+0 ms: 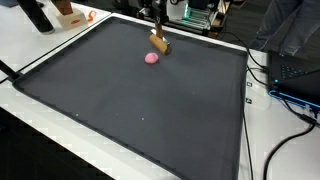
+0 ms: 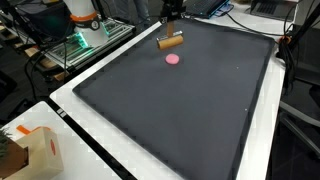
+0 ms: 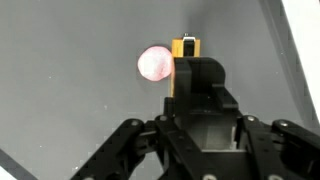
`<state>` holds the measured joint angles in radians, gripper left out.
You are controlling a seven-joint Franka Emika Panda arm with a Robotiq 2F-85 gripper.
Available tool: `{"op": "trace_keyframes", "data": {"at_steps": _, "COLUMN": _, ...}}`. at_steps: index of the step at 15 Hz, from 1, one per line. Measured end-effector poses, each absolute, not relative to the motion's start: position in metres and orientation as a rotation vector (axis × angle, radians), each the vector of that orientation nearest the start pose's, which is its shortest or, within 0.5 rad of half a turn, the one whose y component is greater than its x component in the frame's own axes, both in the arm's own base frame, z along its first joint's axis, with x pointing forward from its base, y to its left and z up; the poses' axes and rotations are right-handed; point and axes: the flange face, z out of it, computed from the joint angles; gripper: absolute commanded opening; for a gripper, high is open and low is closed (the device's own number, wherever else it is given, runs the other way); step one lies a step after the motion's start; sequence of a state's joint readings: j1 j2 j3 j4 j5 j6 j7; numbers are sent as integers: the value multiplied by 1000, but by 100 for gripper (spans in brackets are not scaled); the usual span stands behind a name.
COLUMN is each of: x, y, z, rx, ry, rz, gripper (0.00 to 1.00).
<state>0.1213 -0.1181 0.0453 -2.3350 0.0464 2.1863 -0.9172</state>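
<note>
Wooden roller (image 1: 160,43), one only, right at the tips of the single claw (image 1: 157,28), held in the air above the far part of the one black mat (image 1: 120,100). Shown in both exterior views as a short tan piece with one darker end; roller (image 2: 171,41) below, claw (image 2: 172,20) coming down from above. In the wrist view, only a small yellow-orange face of the roller (image 3: 186,47), a dark strip down its middle, poking out past the claw (image 3: 193,62). Fingers there merged into one dark mass, but held apart by the roller. Pinching the roller, not only meeting over it. One pink round thing (image 1: 152,58) near the roller but apart from it, a little closer to the mat's middle. Clear again in an exterior view (image 2: 172,59); blurred and bright, left of the claw, in the wrist view (image 3: 154,64). Around the mat, one white table (image 1: 70,140). Further out, one cardboard box (image 2: 30,150) cut by the frame's corner, one orange-and-white object (image 1: 70,15) partly lost at the top edge, several cables (image 1: 290,110) too tangled to count. Most of the claw's body cut off by the top edge in both exterior views. Underside of the roller hidden. Roller between the claw's tips, touching both.
</note>
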Motion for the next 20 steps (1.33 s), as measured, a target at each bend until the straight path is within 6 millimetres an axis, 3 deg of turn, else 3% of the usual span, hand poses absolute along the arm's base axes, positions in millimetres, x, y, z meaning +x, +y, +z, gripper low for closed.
{"op": "trace_keyframes", "data": {"at_steps": 20, "x": 486, "y": 73, "z": 337, "rx": -2688, "ry": -1544, "rz": 60, "gripper": 24}}
